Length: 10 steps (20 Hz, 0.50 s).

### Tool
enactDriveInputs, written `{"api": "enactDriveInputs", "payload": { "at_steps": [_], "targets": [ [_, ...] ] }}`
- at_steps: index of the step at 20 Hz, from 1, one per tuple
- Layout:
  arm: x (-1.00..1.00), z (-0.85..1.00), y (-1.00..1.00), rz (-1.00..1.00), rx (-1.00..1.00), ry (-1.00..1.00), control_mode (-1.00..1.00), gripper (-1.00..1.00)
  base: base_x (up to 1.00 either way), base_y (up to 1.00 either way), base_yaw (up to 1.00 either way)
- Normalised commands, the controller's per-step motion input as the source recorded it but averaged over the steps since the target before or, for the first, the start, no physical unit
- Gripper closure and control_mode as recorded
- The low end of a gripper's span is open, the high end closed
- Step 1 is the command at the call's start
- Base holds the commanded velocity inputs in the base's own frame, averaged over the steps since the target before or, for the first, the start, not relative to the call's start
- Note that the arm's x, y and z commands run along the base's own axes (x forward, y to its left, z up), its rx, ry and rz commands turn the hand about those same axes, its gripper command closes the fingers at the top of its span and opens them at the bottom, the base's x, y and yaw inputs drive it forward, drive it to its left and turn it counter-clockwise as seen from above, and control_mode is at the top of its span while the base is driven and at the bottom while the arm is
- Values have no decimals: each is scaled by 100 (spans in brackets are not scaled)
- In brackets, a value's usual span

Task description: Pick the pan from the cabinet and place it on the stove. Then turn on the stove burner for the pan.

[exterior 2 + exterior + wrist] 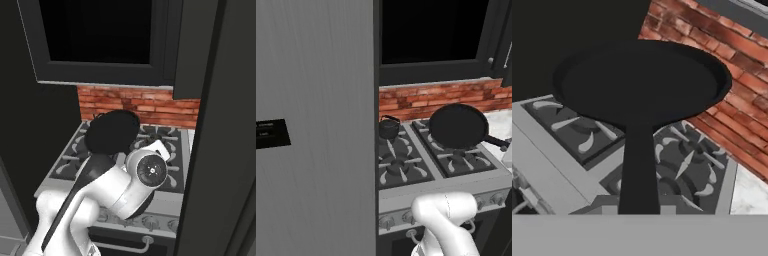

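Pan: flat round matte-black frying pan point(458, 125) held above steel-fronted gas stove point(406, 165)
Gripper: pinching the pan's long thin handle point(637, 170)

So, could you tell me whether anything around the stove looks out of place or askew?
Only the pan: it hangs tilted above the stove's rear right grate, held by its handle in the shut hand, not yet resting flat. The kettle stands upright on the rear left burner.
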Motion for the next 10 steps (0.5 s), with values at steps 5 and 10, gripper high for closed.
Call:
{"api": "enactDriveInputs", "payload": {
  "at_steps": [5, 10],
  "targets": [
    [0, -33, -34, -6, 10, 1, -100, 100, 0, 0, 0],
    [1, -41, -27, -6, 1, 13, -100, 100, 0, 0, 0]
  ]
}}
